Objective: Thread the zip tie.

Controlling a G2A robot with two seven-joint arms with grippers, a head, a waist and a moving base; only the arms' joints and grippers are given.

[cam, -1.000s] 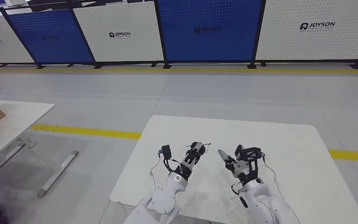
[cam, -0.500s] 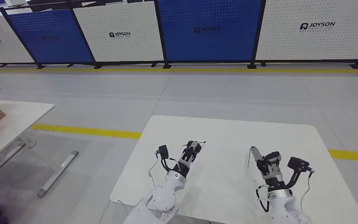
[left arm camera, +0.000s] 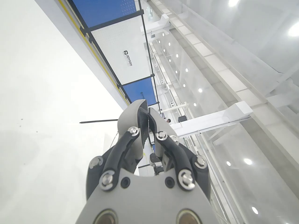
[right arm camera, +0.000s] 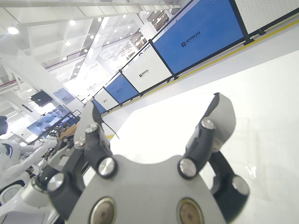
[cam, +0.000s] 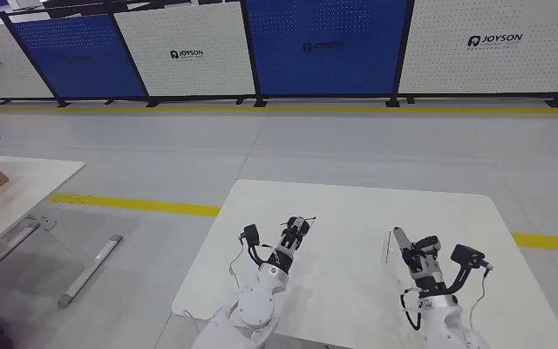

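My left gripper [cam: 296, 229] hovers over the left middle of the white table [cam: 349, 196], shut on a thin black zip tie [cam: 309, 221]. In the left wrist view the tie's pointed tail [left arm camera: 98, 121] sticks out sideways from behind the closed fingertips of the left gripper [left arm camera: 146, 112]. My right gripper [cam: 412, 243] stands farther right over the table. Its jaws are wide apart in the right wrist view, where the right gripper [right arm camera: 154, 104] holds nothing between them. A short black strip [right arm camera: 109, 129] lies on the table beside the right gripper, seen from the top as a thin dark line [cam: 386, 248].
The table's near edge [cam: 200, 301] lies close behind the left arm. A second white table [cam: 35, 179] stands off to the left across the floor. Blue and white pegboard panels [cam: 327, 48] line the far side of the room.
The right arm has swung right, away from the left gripper, and turned; it is still moving. The left gripper drifted slightly left with the zip tie.
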